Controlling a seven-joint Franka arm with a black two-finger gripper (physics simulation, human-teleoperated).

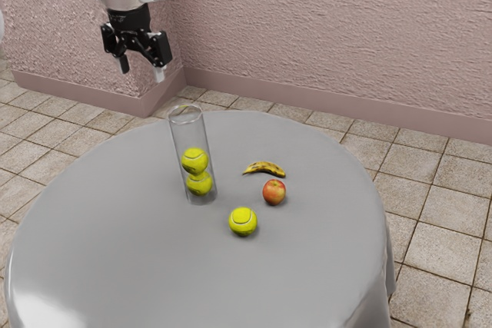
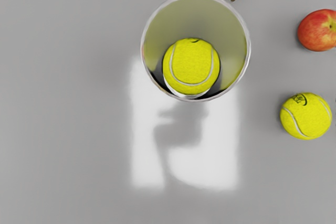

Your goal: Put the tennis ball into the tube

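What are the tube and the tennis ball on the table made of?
The tube looks like smooth, clear plastic or maybe glass: you see two balls through it. The loose ball looks like fuzzy felt, bright yellow with a pale seam.

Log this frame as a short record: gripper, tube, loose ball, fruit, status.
gripper: black gripper, open, raised above the table
tube: clear tube, upright, open top
tube contents: upper ball above lower ball
loose ball: tennis ball on the table, outside the tube
fruit: apple, banana
status: loose ball not yet inserted
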